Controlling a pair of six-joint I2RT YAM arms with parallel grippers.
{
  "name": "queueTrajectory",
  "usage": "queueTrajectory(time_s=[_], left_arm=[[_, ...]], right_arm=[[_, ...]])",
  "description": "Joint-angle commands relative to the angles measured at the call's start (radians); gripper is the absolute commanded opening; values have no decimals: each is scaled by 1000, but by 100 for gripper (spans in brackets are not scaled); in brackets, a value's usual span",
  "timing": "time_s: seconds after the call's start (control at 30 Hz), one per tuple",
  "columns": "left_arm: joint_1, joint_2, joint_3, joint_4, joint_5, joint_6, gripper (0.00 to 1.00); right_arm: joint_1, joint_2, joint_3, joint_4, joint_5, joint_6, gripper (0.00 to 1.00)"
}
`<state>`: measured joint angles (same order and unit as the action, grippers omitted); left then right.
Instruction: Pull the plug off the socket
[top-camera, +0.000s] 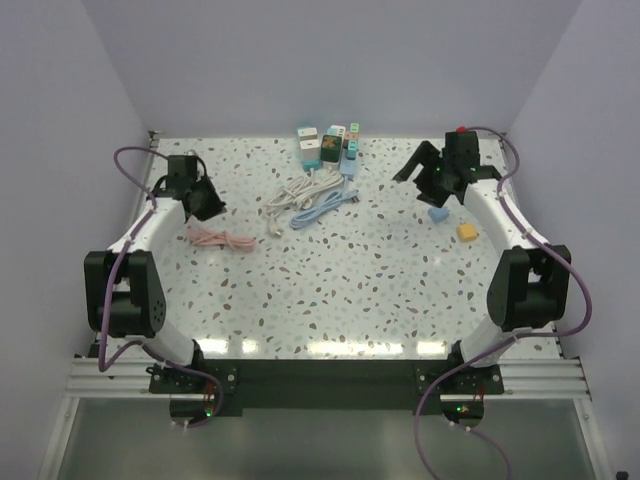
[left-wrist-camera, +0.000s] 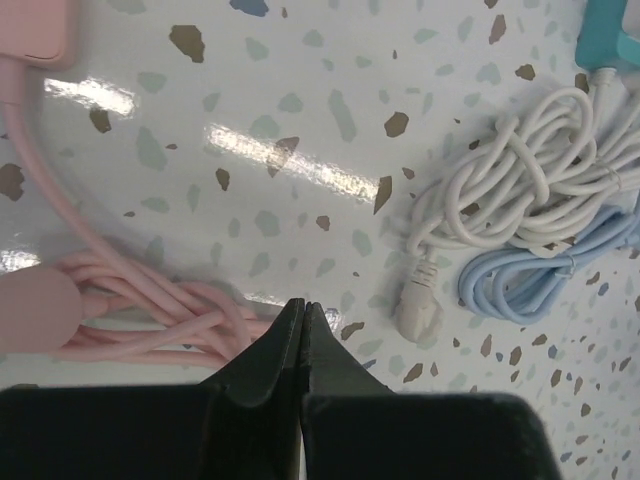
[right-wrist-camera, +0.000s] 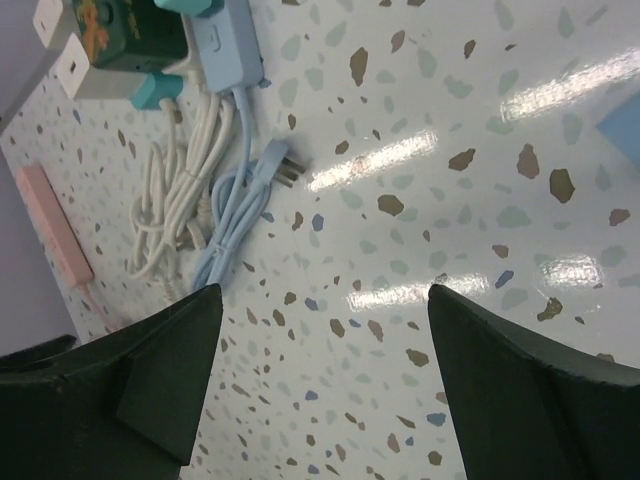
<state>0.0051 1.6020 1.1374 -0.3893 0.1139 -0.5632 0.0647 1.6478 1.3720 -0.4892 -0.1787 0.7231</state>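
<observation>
A cluster of socket blocks sits at the back middle of the table. In the right wrist view a teal plug sits against a white socket block, beside a green cube and a blue power strip. My left gripper is shut on nothing, just above the coiled pink cable. My right gripper hangs open over bare table, right of the sockets and apart from them.
A white cable bundle with a loose plug and a blue cable with a bare-pronged plug lie before the sockets. A pink strip lies at the left. A blue block and a yellow block lie at the right.
</observation>
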Motion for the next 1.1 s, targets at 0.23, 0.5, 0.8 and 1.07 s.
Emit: queueTrajectory(time_s=[0.23, 0.5, 0.8, 1.07], left_arm=[[6, 39, 44, -83, -149, -30, 0], [10, 113, 88, -125, -244, -63, 0], [9, 183, 136, -144, -246, -66, 0], [21, 237, 180, -201, -304, -124, 0]], right_arm=[[92, 30, 68, -9, -41, -88, 86], [124, 24, 41, -2, -39, -103, 86], [155, 29, 39, -5, -44, -137, 86], [172, 81, 68, 12, -80, -143, 86]])
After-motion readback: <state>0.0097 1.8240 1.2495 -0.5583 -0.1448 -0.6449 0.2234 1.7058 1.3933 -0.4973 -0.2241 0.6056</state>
